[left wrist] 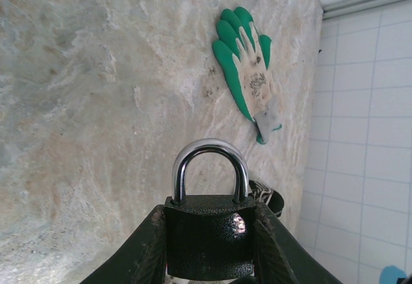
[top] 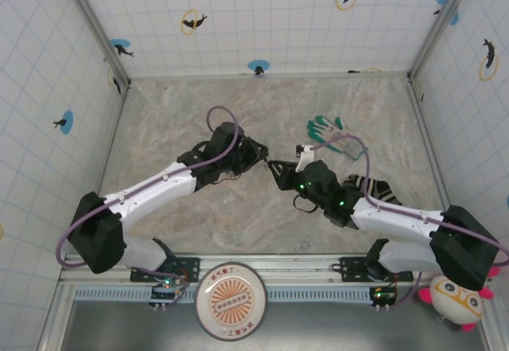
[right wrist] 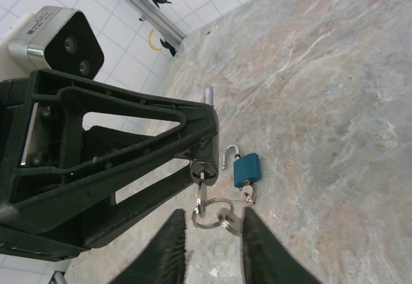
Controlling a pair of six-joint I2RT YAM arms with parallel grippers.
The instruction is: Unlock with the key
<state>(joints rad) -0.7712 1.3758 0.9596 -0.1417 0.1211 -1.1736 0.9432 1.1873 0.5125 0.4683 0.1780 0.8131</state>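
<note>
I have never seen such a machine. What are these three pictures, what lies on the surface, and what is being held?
These are two robot arms fixed at the near edge of a stone-patterned table. One picture looks down from above; the other two come from small cameras on each arm's wrist.

The left claw is shut on a black padlock, its shackle closed. The key sits in the lock's underside, with a key ring hanging from it. The right claw is just below that ring, its jaws a little apart on either side of it; I cannot tell whether they grip it.

On the table lie a green-and-white glove and a small blue padlock with its shackle open.
</note>
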